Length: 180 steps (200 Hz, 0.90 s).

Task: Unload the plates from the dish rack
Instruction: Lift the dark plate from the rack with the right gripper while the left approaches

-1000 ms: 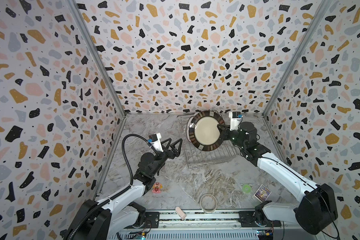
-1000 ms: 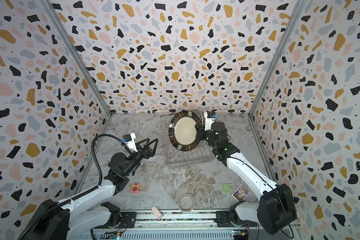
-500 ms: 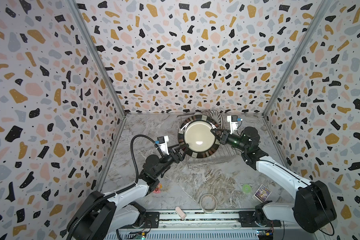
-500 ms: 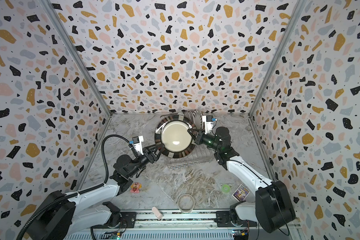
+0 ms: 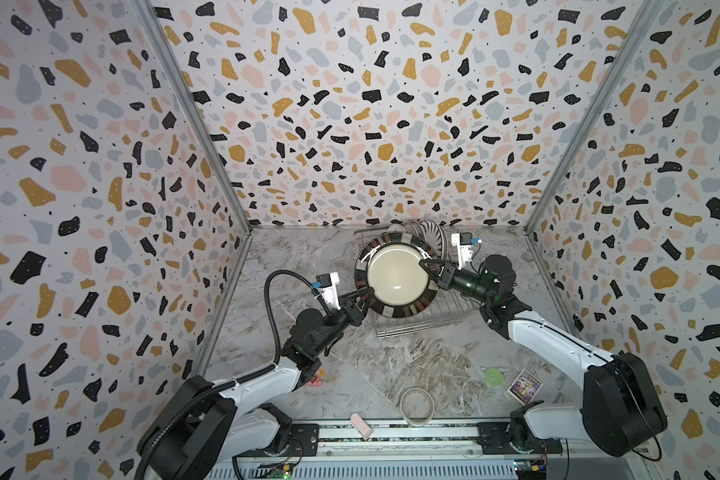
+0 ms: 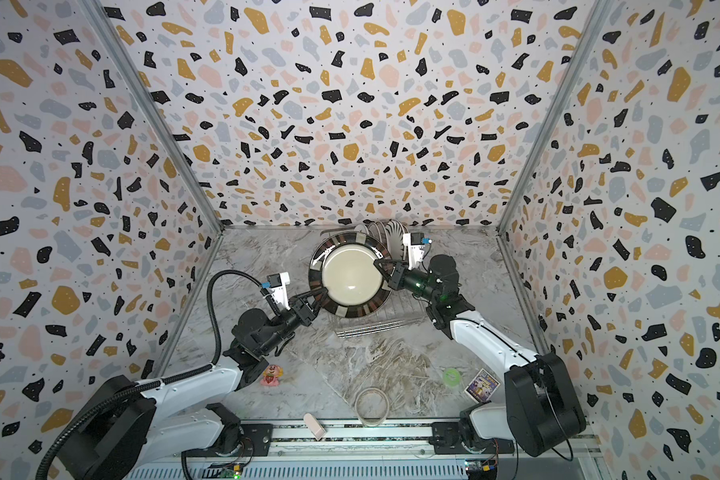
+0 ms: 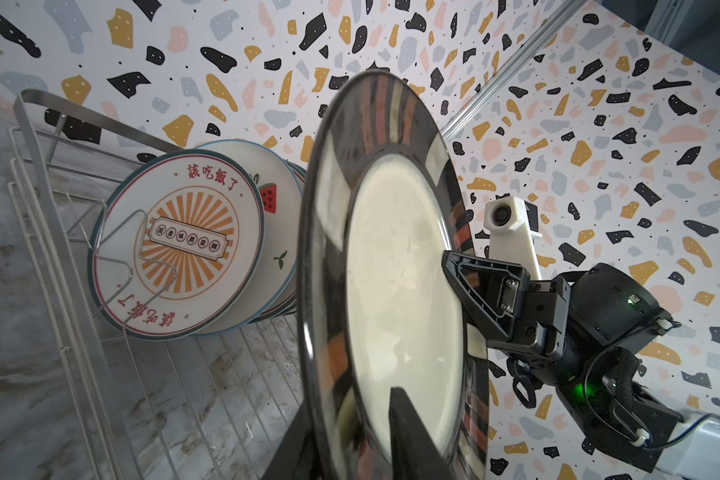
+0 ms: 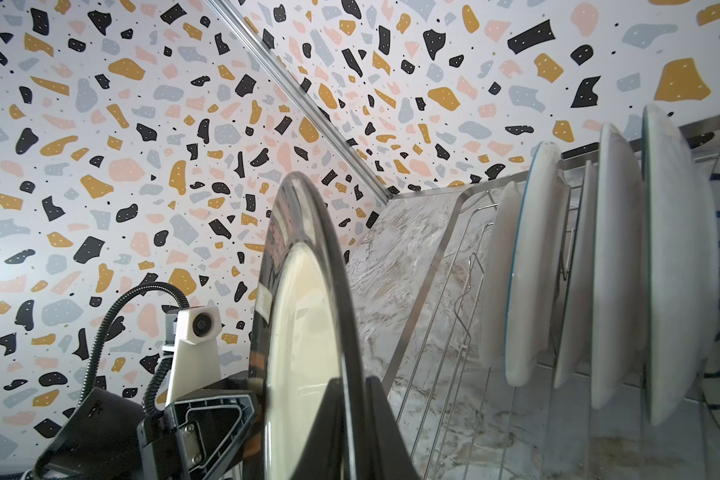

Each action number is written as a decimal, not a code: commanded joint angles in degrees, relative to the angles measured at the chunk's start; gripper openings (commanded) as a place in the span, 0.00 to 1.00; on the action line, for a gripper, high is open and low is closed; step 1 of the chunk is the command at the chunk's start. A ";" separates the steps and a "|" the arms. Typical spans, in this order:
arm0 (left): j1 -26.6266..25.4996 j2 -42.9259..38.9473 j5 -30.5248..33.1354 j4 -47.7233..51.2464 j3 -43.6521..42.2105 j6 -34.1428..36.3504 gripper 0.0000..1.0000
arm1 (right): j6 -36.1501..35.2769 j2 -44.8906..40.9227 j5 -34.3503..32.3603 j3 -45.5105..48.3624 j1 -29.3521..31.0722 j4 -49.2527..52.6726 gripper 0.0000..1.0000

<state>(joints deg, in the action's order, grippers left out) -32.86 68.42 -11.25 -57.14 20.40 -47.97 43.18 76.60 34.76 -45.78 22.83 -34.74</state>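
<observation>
Left fingers [image 7: 410, 440] close around the plate right fingers [image 7: 474, 274] grip; rack [image 5: 416, 327] holds perhaps five.

The plate [image 7: 395, 291] looks glossy, the dish rack [image 5: 454, 303] shiny metal wire.

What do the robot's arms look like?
Both have white shells and chunky black joints. The left arm carries a ribbed black hose; the right arm shows a small green light. Their fingers are black triangular frames, each beside a white camera block.

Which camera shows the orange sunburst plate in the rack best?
Left wrist: the sunburst plate faces it, print readable. Right wrist shows only plate edges; top views mostly hide it behind the held plate.
</observation>
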 commanded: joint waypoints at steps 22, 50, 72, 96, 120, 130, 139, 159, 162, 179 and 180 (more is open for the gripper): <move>-0.44 1.68 1.55 -3.85 1.92 -2.09 0.14 | -0.20 -1.30 1.97 -1.33 -0.09 -7.72 0.05; -0.45 2.01 2.81 -4.26 2.01 -4.34 0.01 | -0.77 -0.66 2.13 -1.08 -0.07 -7.73 0.09; -0.45 1.89 3.02 -4.41 2.18 -5.12 0.00 | -1.14 0.06 1.84 -1.07 -0.06 -7.63 0.16; -0.28 0.83 2.91 -4.02 2.68 -6.26 0.00 | -1.39 0.82 1.93 -1.23 -0.03 -7.48 0.23; -0.28 -2.40 3.66 -1.21 3.36 -5.74 0.00 | -2.19 1.19 0.64 -1.48 -0.01 -6.22 0.31; -0.27 -3.87 4.73 -0.50 3.08 -5.91 0.00 | -2.48 1.10 -0.15 -1.43 -0.05 -5.86 0.39; -0.27 -5.13 5.77 0.19 2.89 -5.78 0.00 | -2.79 0.99 -0.76 -1.42 -0.02 -5.43 0.43; -0.25 -7.40 7.82 1.57 2.47 -5.98 0.00 | -3.77 0.52 -2.56 -1.25 0.00 -3.89 0.50; -0.19 -7.62 8.13 1.68 2.41 -6.23 0.00 | -3.92 0.43 -2.86 -1.17 -0.01 -3.73 0.51; 0.22 -8.63 9.40 2.56 2.44 -7.85 0.00 | -4.71 -0.02 -4.53 -0.65 -0.06 -2.79 0.53; 0.28 -8.64 9.40 2.56 2.44 -7.93 0.00 | -4.74 0.01 -4.62 -0.64 -0.02 -2.74 0.53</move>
<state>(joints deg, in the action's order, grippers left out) -33.12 62.87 -5.41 -47.77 21.04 -54.72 40.47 79.11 32.88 -45.45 22.52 -36.77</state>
